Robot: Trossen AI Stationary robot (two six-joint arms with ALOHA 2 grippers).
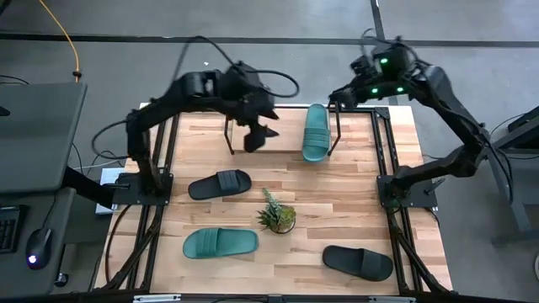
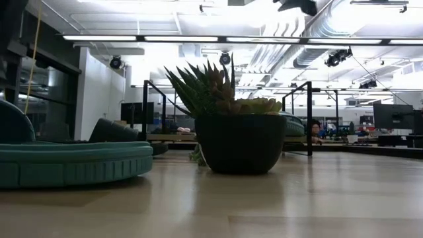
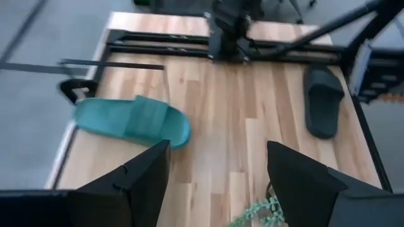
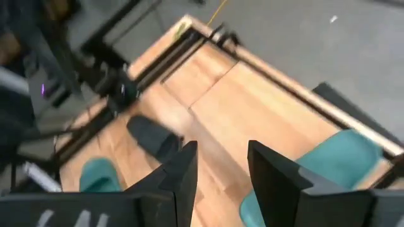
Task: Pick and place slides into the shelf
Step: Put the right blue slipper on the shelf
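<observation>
Wooden table (image 1: 354, 219) carries shelf (image 1: 282, 122) at far edge; one teal slide (image 1: 316, 132) on it; left gripper (image 1: 255, 137) above shelf, fingers spread, empty; right gripper (image 1: 341, 97) fingers apart, empty.

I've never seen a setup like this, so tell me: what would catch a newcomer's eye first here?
Probably the teal slide already lying on the shelf at the table's far edge, with the left pincer hovering open and empty beside it. Next, the spiky potted plant in the table's middle, ringed by three loose slides: a black slide, another teal slide and a second black slide.
</observation>
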